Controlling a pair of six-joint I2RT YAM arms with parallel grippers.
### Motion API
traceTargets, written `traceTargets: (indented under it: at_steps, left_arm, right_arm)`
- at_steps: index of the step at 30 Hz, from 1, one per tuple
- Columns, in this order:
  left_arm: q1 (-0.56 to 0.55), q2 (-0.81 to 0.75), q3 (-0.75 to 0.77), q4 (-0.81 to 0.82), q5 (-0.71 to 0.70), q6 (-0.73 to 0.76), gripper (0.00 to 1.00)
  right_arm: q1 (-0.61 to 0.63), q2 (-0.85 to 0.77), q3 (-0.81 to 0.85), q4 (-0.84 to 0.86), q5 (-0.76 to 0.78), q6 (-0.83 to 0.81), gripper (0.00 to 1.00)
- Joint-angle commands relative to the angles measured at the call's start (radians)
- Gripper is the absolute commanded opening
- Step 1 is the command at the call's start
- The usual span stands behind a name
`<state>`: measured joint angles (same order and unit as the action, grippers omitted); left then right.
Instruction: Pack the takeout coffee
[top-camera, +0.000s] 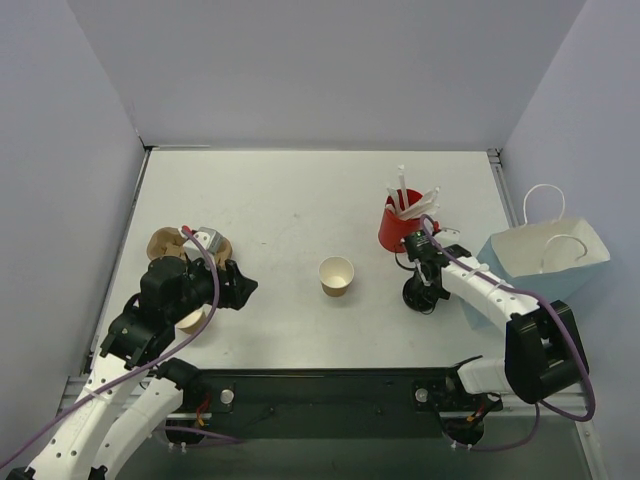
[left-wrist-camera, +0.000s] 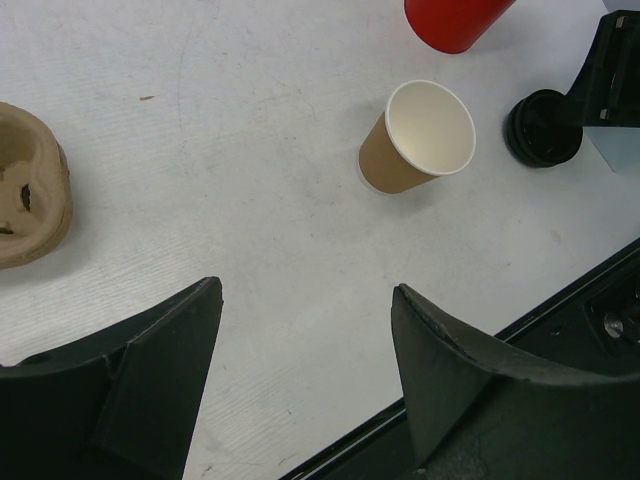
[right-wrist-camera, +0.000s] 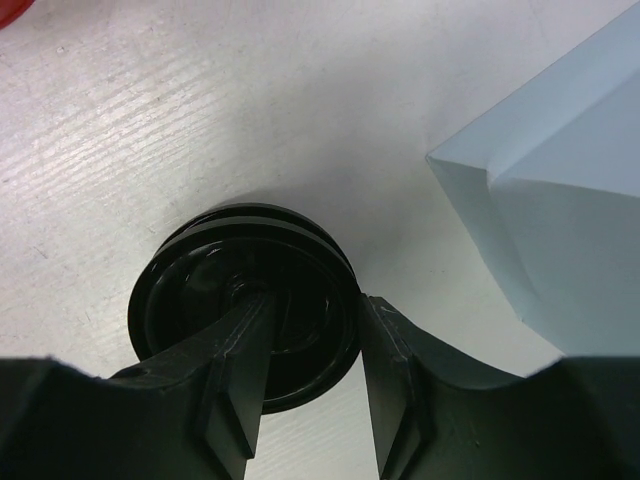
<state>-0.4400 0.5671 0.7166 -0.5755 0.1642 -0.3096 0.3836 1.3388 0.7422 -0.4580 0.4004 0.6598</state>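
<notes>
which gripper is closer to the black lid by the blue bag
Right. The right gripper is on the black lid, its fingers straddling the rim. The left gripper sits open, far off on the other side of the open paper cup.

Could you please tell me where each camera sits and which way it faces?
Top external: above and behind the bases, looking down on the table; both arms show.
Left wrist: on the left arm, angled forward over the table at the tan cup; the open left gripper frames the bottom.
Right wrist: close above the black lid, looking down; the right gripper straddles its rim.
Shared: top and left wrist both show cup and lid.
</notes>
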Motion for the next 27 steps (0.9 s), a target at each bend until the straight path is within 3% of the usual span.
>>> traceTargets:
  at_steps: [1,12,21,27]
  left_arm:
    - [-0.006,0.004,0.004,0.04,-0.003,0.009,0.78]
    - [-0.005,0.005,0.004,0.042,0.0,0.01,0.78]
    - [-0.005,0.01,0.004,0.042,0.005,0.01,0.78]
    - [-0.006,0.004,0.004,0.04,0.001,0.01,0.78]
  right_arm:
    - [-0.023,-0.024,-0.009,-0.022,0.017,0.023,0.41]
    - [-0.061,-0.006,-0.001,-0.015,-0.011,0.023,0.46]
    - [-0.066,-0.119,0.013,-0.024,-0.012,-0.019,0.47]
    - [-0.127,-0.078,0.014,-0.064,-0.015,0.021,0.46]
